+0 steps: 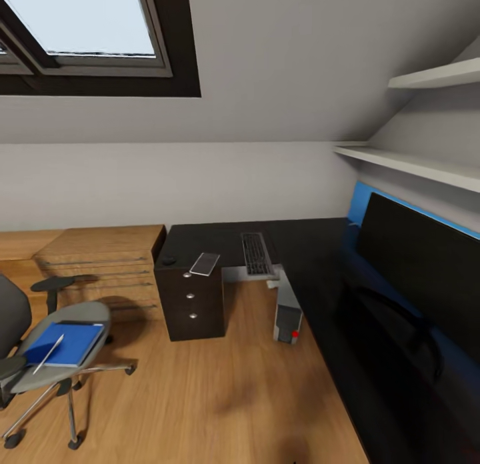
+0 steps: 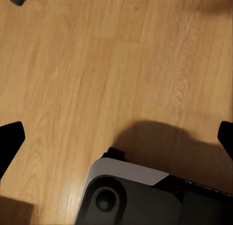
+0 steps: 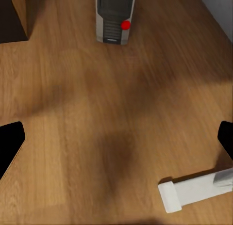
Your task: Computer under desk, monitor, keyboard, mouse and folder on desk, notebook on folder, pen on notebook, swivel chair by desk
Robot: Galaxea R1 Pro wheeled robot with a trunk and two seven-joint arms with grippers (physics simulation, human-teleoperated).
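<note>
Head view, approach phase: I judge the step in hand to be fetching the folder (image 1: 65, 344), which lies flat on the seat of the swivel chair (image 1: 63, 317) at the lower left of the room, with the pen (image 1: 48, 355) lying across its near corner. The chair stands well apart from the tabletop (image 1: 313, 251). On that black L-shaped tabletop lie the keyboard (image 1: 256, 253), the notebook (image 1: 205, 264) near the corner above the drawers (image 1: 193, 304), and the mouse (image 1: 168, 259) beside it. The monitor (image 1: 420, 264) stands on the right wing, and the computer (image 1: 288, 312) sits on the floor (image 1: 220, 384) under the tabletop. In the right wrist view I see the computer (image 3: 113, 16) ahead, and in the left wrist view bare floor (image 2: 97, 79) and part of my base (image 2: 141, 196). Both pairs of fingers are spread wide, holding nothing: left gripper (image 2: 120, 137), right gripper (image 3: 120, 137). The next move, I reckon, calls for turning toward the chair and closing in. The drawers are closed; their contents are hidden.
</note>
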